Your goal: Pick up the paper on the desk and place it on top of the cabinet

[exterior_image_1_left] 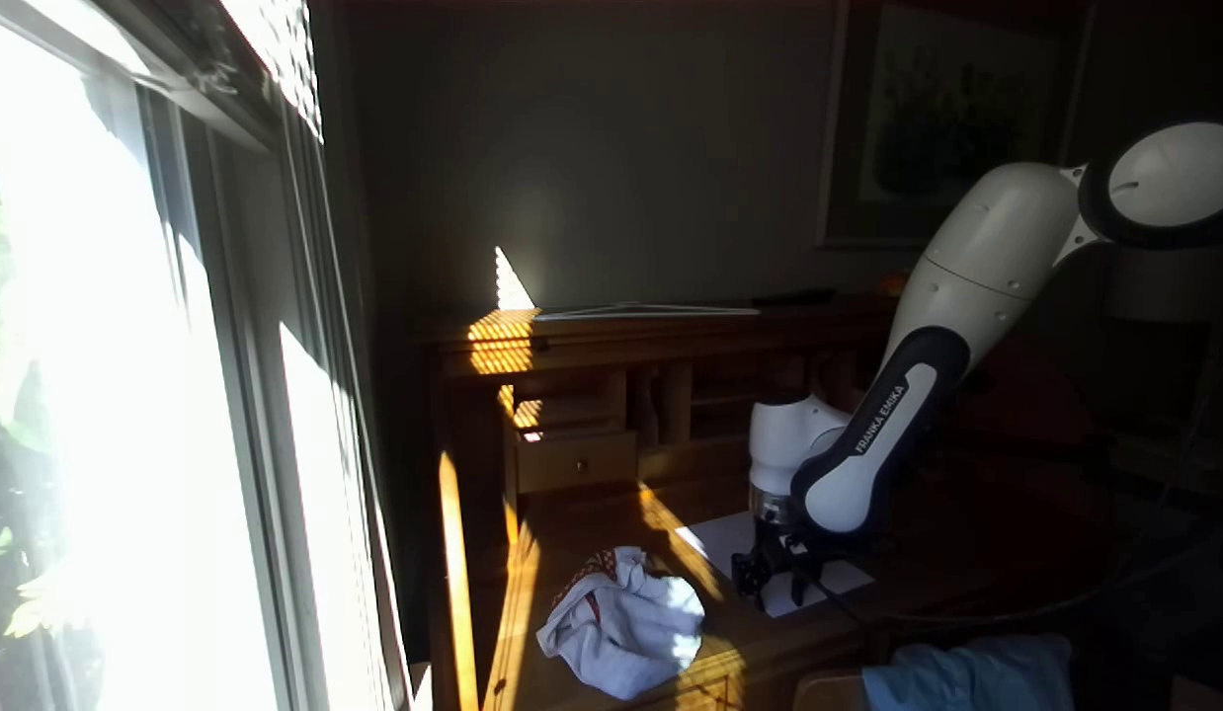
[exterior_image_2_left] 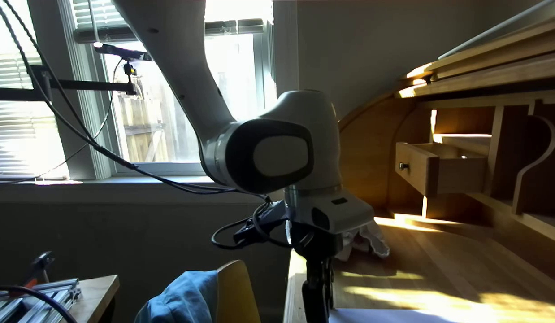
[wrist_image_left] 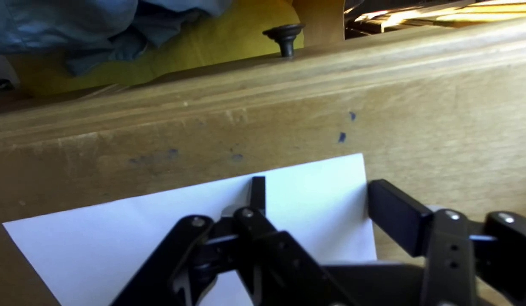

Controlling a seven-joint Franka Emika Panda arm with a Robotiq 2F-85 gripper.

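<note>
A white sheet of paper (exterior_image_1_left: 718, 541) lies flat on the wooden desk (exterior_image_1_left: 572, 523). It also shows at the bottom edge of an exterior view (exterior_image_2_left: 385, 316) and in the wrist view (wrist_image_left: 114, 246). My gripper (wrist_image_left: 316, 194) is open and points down at the paper. In the wrist view its left finger is over the sheet near the front edge. Its right finger is at the sheet's side edge, touching or very close. The gripper (exterior_image_1_left: 779, 594) also shows low over the paper in an exterior view. The cabinet's top part (exterior_image_1_left: 621, 351) rises at the desk's back.
A crumpled white and red cloth (exterior_image_1_left: 631, 627) lies on the desk beside the paper. A small drawer (exterior_image_2_left: 416, 169) in the cabinet stands open. A thin white flat object (exterior_image_1_left: 651, 311) lies on the cabinet top. A chair with a blue cloth (exterior_image_2_left: 183, 296) stands at the desk's front.
</note>
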